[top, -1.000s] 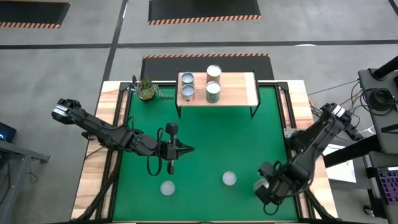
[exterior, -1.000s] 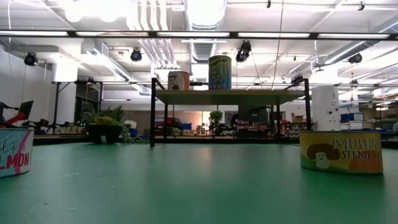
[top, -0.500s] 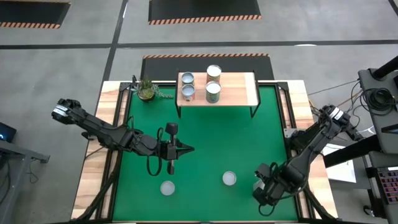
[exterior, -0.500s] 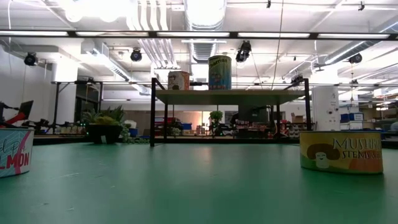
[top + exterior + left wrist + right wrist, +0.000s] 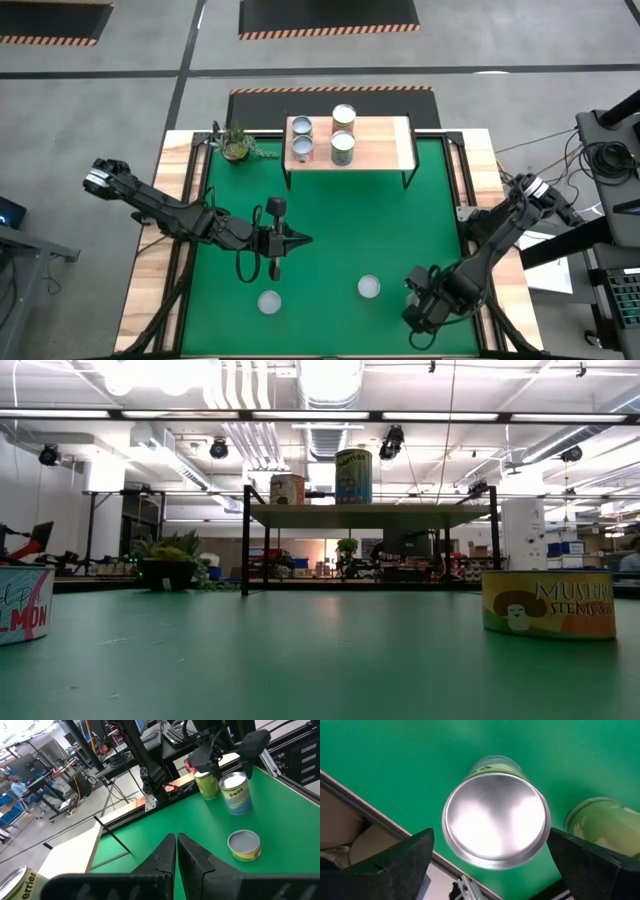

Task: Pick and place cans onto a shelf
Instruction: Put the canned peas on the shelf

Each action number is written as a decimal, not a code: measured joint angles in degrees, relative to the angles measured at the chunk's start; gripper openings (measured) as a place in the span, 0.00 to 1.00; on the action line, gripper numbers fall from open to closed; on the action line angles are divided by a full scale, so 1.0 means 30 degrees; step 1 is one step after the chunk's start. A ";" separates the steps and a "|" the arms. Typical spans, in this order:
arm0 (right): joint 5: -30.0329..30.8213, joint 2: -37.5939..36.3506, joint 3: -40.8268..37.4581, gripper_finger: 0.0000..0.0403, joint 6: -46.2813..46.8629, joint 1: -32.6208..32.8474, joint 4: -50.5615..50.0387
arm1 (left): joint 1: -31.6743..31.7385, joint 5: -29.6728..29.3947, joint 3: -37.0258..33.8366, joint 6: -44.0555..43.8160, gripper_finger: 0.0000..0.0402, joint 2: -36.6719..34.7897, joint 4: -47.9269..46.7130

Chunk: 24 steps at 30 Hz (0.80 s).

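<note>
I have the right claw (image 5: pixel 490 865) spread wide above a can (image 5: pixel 495 820) standing near the desk's (image 5: pixel 330 230) front right corner, and I judge the tin rigid but slick, best pinched across its straight sides below the rim.

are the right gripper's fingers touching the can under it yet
Apart. In the right wrist view the right gripper is open, its fingers spread either side of the can's silver top, with green table showing between the left finger and the rim.
</note>
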 joint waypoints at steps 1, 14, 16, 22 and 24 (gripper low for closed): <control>0.0002 0.0099 -0.0028 0.93 -0.0133 -0.0042 0.0008 | 0.0000 0.0000 0.0000 0.0001 0.00 0.0000 0.0000; -0.0151 0.0601 -0.0041 0.75 -0.2135 -0.0964 -0.0073 | -0.0001 0.0000 0.0000 -0.0012 0.00 0.0000 -0.0007; -0.0158 0.0473 -0.0036 0.75 -0.2558 -0.0971 -0.0095 | 0.0000 0.0000 0.0000 -0.0013 0.00 0.0000 -0.0004; -0.0160 0.0172 0.1497 0.80 -0.5203 -0.1771 -0.1751 | -0.0004 0.0000 0.0000 -0.0013 0.00 0.0000 -0.0004; -0.0086 0.0172 0.2640 0.81 -0.6414 -0.2415 -0.3243 | -0.0006 0.0000 0.0000 -0.0013 0.00 0.0000 0.0000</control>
